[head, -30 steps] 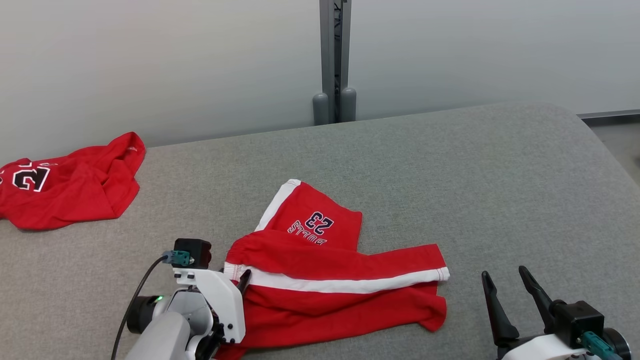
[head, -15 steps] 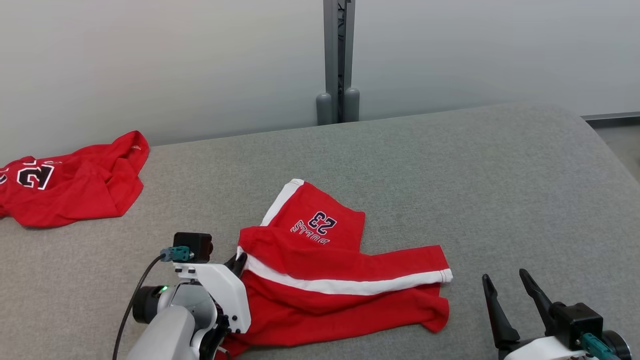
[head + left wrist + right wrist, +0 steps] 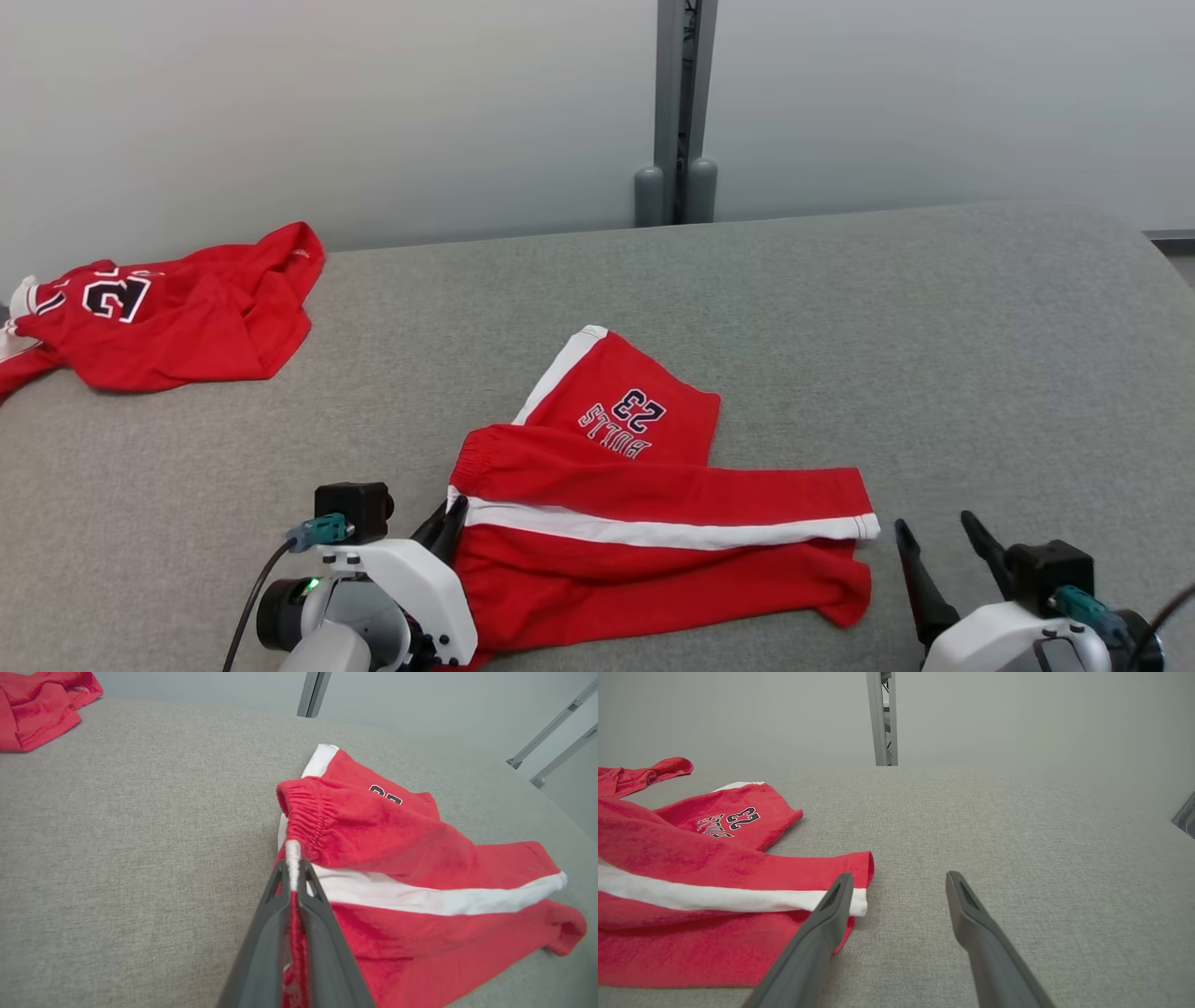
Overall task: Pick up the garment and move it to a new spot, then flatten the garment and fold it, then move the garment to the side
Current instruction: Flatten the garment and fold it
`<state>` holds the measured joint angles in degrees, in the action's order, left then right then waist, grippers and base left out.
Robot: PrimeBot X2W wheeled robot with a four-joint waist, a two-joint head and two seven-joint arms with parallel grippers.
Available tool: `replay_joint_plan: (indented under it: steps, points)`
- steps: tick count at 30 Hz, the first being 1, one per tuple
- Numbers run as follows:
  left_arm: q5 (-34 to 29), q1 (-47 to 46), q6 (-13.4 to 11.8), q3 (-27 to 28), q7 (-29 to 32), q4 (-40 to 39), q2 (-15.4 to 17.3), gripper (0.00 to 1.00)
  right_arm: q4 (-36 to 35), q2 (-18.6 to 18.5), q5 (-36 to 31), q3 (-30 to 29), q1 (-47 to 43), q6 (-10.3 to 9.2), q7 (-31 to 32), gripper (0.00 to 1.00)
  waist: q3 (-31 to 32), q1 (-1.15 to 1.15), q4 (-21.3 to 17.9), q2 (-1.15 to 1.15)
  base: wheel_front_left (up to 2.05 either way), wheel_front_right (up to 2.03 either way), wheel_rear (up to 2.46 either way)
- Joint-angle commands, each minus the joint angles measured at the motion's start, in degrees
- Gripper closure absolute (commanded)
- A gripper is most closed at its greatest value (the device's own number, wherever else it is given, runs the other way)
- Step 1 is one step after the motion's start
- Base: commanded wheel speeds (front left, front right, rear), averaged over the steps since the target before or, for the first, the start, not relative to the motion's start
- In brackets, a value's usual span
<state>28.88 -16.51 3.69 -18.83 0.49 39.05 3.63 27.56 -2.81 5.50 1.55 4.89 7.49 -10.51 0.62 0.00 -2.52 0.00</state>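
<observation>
Head view: red shorts (image 3: pixel 653 523) lie on the grey tabletop (image 3: pixel 934 355), in front of the post (image 3: pixel 686 103); a second red garment (image 3: pixel 177 317) lies far to the post's left.
Left wrist view: the left hand (image 3: pixel 293 877), open a second ago, has now closed on the corner of the waistband (image 3: pixel 293 854), so the lift to a new spot can probably begin.
Right wrist view: the right hand (image 3: pixel 899 877) is spread open and empty, just beside the leg hem (image 3: pixel 865 868).

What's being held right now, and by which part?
The left gripper is shut on the red shorts, pinching the waistband where the white stripe ends. The right gripper is open, holding nothing.
</observation>
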Motion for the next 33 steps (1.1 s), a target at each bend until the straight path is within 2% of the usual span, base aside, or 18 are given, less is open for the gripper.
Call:
replay_joint_plan:
  steps: [1,11,18,19,22,23,26,29,30,31,32,33]
  points:
    - [0.4,0.5,-0.4,0.1,0.0,-0.6,0.4,1.0,1.0,-0.8,-0.2,0.5,1.0,0.01,0.5,0.0,-0.1,0.0,0.5,0.0,0.0,0.0,0.0]
    - [0.4,1.1,-1.4,-0.7,1.0,-3.0,0.6,1.0,13.4,-2.1,2.2,6.9,8.3,0.01,0.7,0.0,-0.8,0.0,1.9,0.0,0.0,0.0,0.0]
    - [0.5,1.1,-1.9,-0.9,1.2,-3.7,1.0,1.0,18.7,-2.1,4.6,11.3,11.8,0.01,-0.7,0.0,-1.2,0.0,1.9,0.0,0.0,0.0,0.0]
    - [0.5,1.1,-2.0,-0.9,1.3,-3.8,1.1,1.0,19.4,-2.0,5.2,12.0,12.3,0.01,-0.8,0.03,-1.2,0.0,2.0,0.0,0.0,0.0,0.0]
    - [0.5,1.1,-2.2,-1.1,1.4,-4.0,1.3,1.0,21.5,-2.2,6.8,14.0,13.7,0.01,-1.3,0.3,-1.4,0.0,2.1,0.0,0.0,0.0,0.0]
    - [0.6,1.1,-2.2,-1.2,1.5,-4.1,1.4,1.0,22.8,-2.1,8.1,15.2,14.3,0.01,-1.4,0.52,-1.4,0.0,2.2,0.0,0.0,0.0,0.0]
    - [0.6,1.1,-2.3,-1.3,1.6,-4.2,1.5,1.0,24.4,-2.0,10.4,16.5,15.0,0.01,-1.2,0.55,-1.4,0.0,2.3,0.0,0.0,0.0,0.0]
    - [0.7,1.1,-2.3,-1.5,1.6,-4.3,1.6,1.0,25.7,-2.0,12.4,17.0,15.5,0.01,-1.8,0.51,-1.5,0.0,2.3,0.0,0.0,0.0,0.0]
    - [0.7,1.2,-2.3,-1.5,1.6,-4.4,1.7,1.0,25.9,-2.1,13.0,16.9,15.7,0.01,-2.0,0.37,-1.5,0.0,2.2,0.0,0.0,0.0,0.0]
    - [0.7,1.2,-2.3,-1.6,1.6,-4.4,1.7,1.0,26.3,-2.2,13.5,16.9,15.7,0.01,-2.3,0.17,-1.5,0.0,2.2,0.0,0.0,0.0,0.0]
    - [0.7,1.2,-2.3,-1.6,1.6,-4.5,1.8,1.0,26.5,-2.2,14.0,16.8,15.6,0.01,-2.4,0.04,-1.6,0.0,2.2,0.0,0.0,0.0,0.0]
    - [0.8,1.2,-2.4,-1.6,1.6,-4.6,1.8,1.0,26.8,-2.2,14.4,16.7,15.6,0.01,-2.6,0.0,-1.6,0.0,2.1,0.0,0.0,0.0,0.0]
